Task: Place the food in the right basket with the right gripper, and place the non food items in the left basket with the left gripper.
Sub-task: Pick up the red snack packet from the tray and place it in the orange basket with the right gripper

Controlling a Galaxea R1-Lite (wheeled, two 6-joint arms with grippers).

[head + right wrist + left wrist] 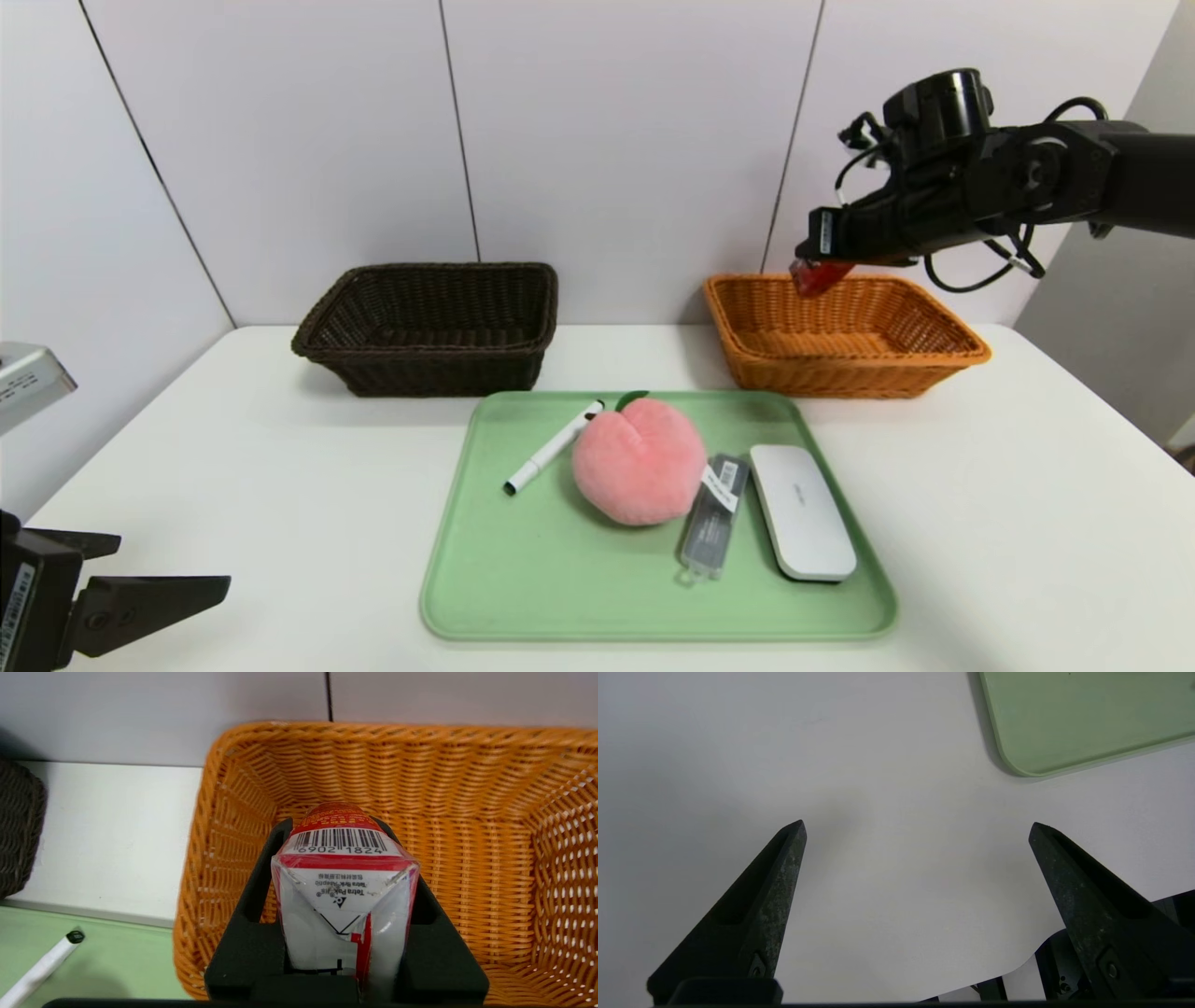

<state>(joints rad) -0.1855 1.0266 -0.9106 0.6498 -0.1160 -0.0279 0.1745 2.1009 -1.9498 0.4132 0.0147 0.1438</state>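
My right gripper (pixel 820 271) is shut on the red drink carton (pixel 343 886) and hangs above the left part of the orange basket (pixel 934 359), whose weave (pixel 467 812) shows below the carton. On the green tray (pixel 541 560) lie the pink plush peach (pixel 638 460), the white marker (pixel 553 446), the grey transparent case (pixel 715 515) and the white oblong case (pixel 801 511). The dark brown basket (pixel 434 322) stands at the back left. My left gripper (pixel 917 830) is open over bare table near the front left, away from the tray.
The white table (pixel 233 448) carries both baskets against the grey wall. A corner of the tray (pixel 1064 718) shows in the left wrist view. The marker's tip (pixel 74 936) and the dark basket's edge (pixel 18 826) show in the right wrist view.
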